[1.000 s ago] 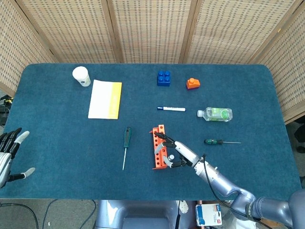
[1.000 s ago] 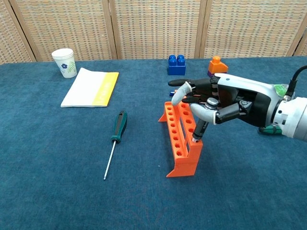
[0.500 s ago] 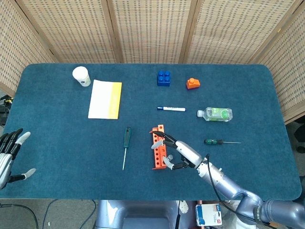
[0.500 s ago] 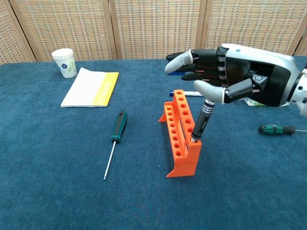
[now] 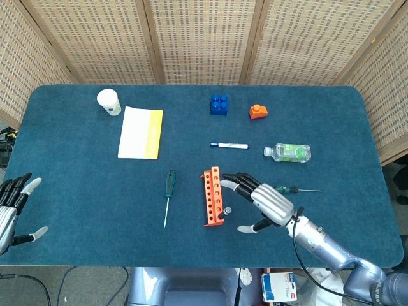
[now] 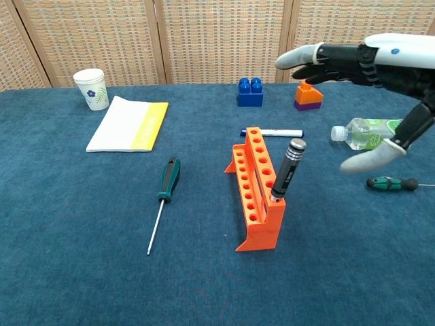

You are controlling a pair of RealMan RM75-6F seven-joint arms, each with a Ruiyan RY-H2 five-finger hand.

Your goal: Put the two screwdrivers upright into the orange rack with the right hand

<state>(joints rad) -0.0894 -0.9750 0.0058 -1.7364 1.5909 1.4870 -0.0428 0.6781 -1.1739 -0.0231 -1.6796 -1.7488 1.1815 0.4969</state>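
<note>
The orange rack (image 5: pixel 213 196) (image 6: pixel 257 197) stands mid-table. A black-handled screwdriver (image 6: pixel 287 170) (image 5: pixel 227 210) stands in a hole at its near end, leaning slightly, with nothing touching it. My right hand (image 5: pixel 264 201) (image 6: pixel 380 68) hovers to the right of the rack with fingers spread and holds nothing. A green-handled screwdriver (image 5: pixel 169 191) (image 6: pixel 166 187) lies flat left of the rack. A smaller green screwdriver (image 5: pixel 290 189) (image 6: pixel 391 183) lies to the right, below the hand. My left hand (image 5: pixel 9 207) hangs open at the table's left edge.
At the back are a paper cup (image 5: pixel 109 101), a white and yellow notebook (image 5: pixel 140 132), a blue brick (image 5: pixel 219 104) and an orange block (image 5: pixel 257 111). A marker (image 5: pixel 229 145) and a plastic bottle (image 5: pixel 288 152) lie behind the rack.
My right hand has let go of the black screwdriver and moved up and to the right, away from the rack. The screwdriver stays standing in the rack.
</note>
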